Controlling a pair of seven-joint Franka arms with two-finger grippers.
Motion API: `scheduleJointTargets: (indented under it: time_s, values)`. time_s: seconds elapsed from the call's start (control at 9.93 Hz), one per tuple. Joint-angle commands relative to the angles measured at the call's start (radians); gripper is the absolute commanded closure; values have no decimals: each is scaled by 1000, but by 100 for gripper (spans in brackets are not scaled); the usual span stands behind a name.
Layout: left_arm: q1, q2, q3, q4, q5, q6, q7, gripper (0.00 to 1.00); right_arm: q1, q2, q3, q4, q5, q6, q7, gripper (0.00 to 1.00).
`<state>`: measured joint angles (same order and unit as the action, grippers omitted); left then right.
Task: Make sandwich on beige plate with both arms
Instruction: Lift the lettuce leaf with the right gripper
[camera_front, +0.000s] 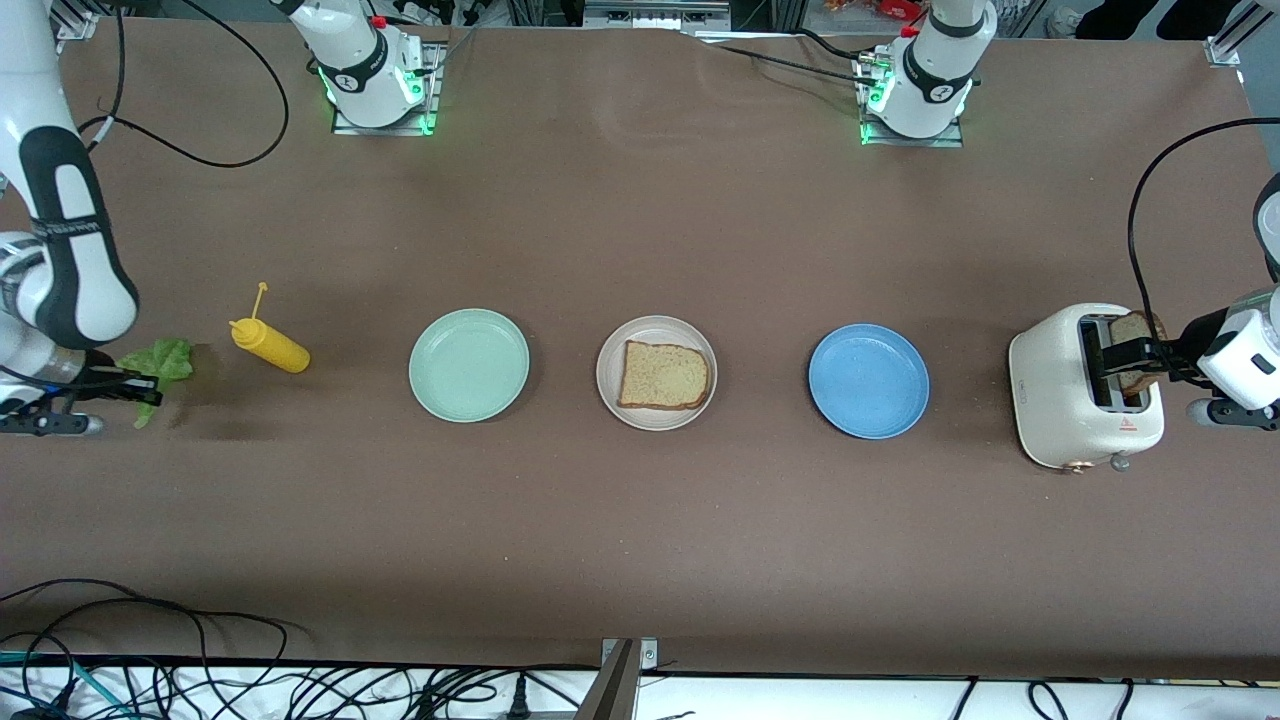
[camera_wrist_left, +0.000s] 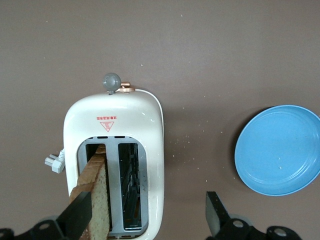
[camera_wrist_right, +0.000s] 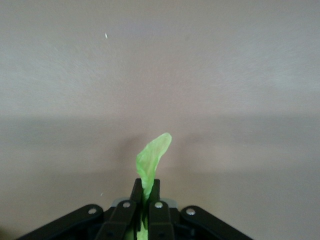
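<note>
The beige plate (camera_front: 655, 328) sits mid-table with one brown bread slice (camera_front: 663, 375) flat on it. At the right arm's end of the table, my right gripper (camera_front: 140, 388) (camera_wrist_right: 145, 186) is shut on a green lettuce leaf (camera_front: 160, 360) (camera_wrist_right: 153, 152), whose tip sticks out past the fingertips. At the left arm's end, a second bread slice (camera_front: 1140, 325) (camera_wrist_left: 99, 197) stands in a slot of the white toaster (camera_front: 1050, 390) (camera_wrist_left: 150, 125). My left gripper (camera_front: 1135, 362) (camera_wrist_left: 147, 215) hangs open over the toaster. One finger (camera_wrist_left: 77, 217) hangs above the slice, the other well clear of the toaster's side.
A mint-green plate (camera_front: 468, 365) lies between the beige plate and a yellow squeeze bottle (camera_front: 270, 345) lying on its side near the lettuce. A blue plate (camera_front: 868, 380) (camera_wrist_left: 280, 150) lies between the beige plate and the toaster. Cables run along the table's near edge.
</note>
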<state>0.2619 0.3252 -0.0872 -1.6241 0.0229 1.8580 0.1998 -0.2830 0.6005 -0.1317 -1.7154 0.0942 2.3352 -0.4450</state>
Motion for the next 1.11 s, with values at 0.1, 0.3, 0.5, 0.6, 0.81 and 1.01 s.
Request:
scheduleJointTargets:
  time_s: [0.1,0.3,0.5,0.6,0.81,1.01]
  values:
    - [2,5,-6,16,31,-20,7,0,-5,-128,-3,101,-13,-230,8,100]
    - [2,5,-6,16,31,-20,7,0,-5,-154,0,234,1,-370,11,100]
    - [2,5,-6,15,31,-20,7,0,7,-180,14,328,13,-448,49,100]
    - [2,5,-6,16,31,-20,7,0,17,-203,49,345,13,-458,93,100]
    - [2,5,-6,15,31,-20,7,0,19,-249,154,346,-1,-476,205,100]
    - [0,5,-6,15,31,-20,7,0,27,-249,233,346,1,-487,242,100]
